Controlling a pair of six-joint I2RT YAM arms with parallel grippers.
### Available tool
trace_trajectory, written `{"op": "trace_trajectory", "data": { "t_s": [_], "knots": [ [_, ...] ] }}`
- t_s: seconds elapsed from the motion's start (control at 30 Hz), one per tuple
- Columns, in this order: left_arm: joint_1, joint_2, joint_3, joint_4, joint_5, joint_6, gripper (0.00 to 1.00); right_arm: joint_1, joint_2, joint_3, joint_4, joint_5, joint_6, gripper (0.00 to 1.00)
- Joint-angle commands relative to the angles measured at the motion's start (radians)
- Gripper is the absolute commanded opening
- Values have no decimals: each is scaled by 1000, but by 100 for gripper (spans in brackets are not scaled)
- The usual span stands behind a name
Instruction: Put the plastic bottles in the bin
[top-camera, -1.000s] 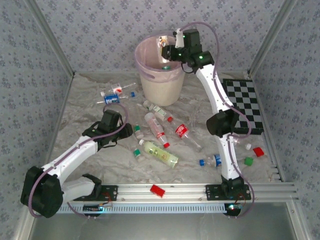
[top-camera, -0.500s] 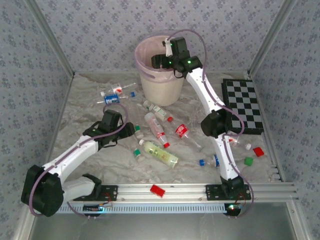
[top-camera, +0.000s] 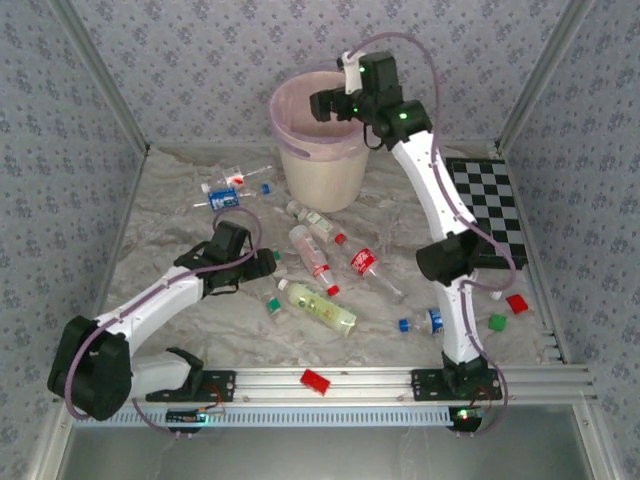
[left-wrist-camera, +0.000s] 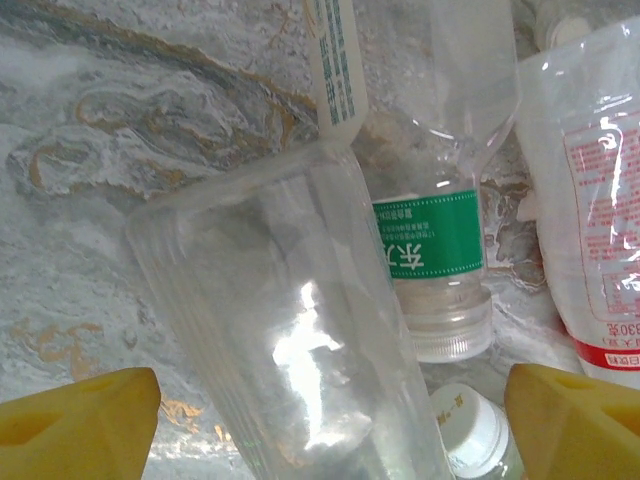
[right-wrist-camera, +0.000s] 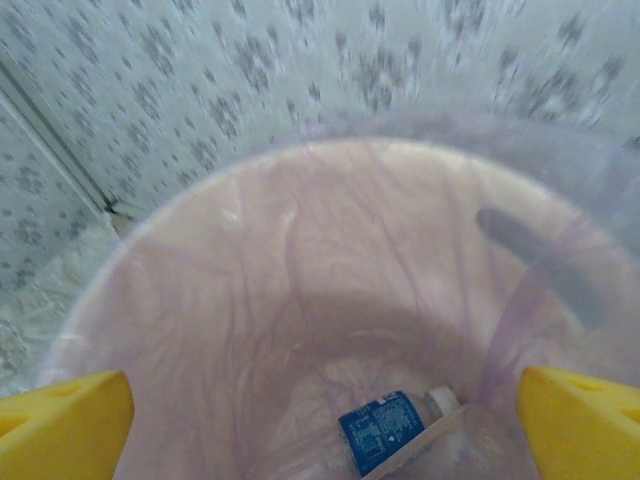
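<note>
Pickup of another bottle is judged to be in hand: the left gripper (left-wrist-camera: 330, 425), jaws wide, is poised over a clear bottle (left-wrist-camera: 290, 350) at the table's 9 o'clock. In the wrist view its long axis runs 11 to 5 o'clock, base toward 11. Descent and closure across that axis are called for. Above the bin (top-camera: 320, 175) at 12 o'clock, the right gripper (right-wrist-camera: 320, 425) is spread wide and empty. A blue-labelled bottle (right-wrist-camera: 385, 432) lies inside, cap toward 2.

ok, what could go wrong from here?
1. left gripper straddles a smooth clear bottle with a green-labelled bottle tight beside it; closing could pinch both or squirt one out.
2. right gripper hangs open over the bin mouth; retracting low may snag the pink liner and tip it.
</note>
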Motion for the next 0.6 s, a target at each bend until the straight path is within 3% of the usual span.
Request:
{"op": "trace_trajectory", "data": {
  "t_s": [0.0, 0.17, 0.33, 0.57],
  "knots": [
    [-29, -2, 45, -65, 19, -32, 95, 2, -120, -64, 18, 28, -44, 100],
    [-73, -17, 6, -88, 19, -80, 98, -9, -278, -286, 60, 24, -46, 100],
    [-78, -12, -45, -19, 21, -123, 82, -56, -508, -680, 248, -19, 11, 100],
    [-79, 44, -54, 28, 22, -119, 70, -208, -734, -1140, 377, -10, 122, 100]
  ]
}}
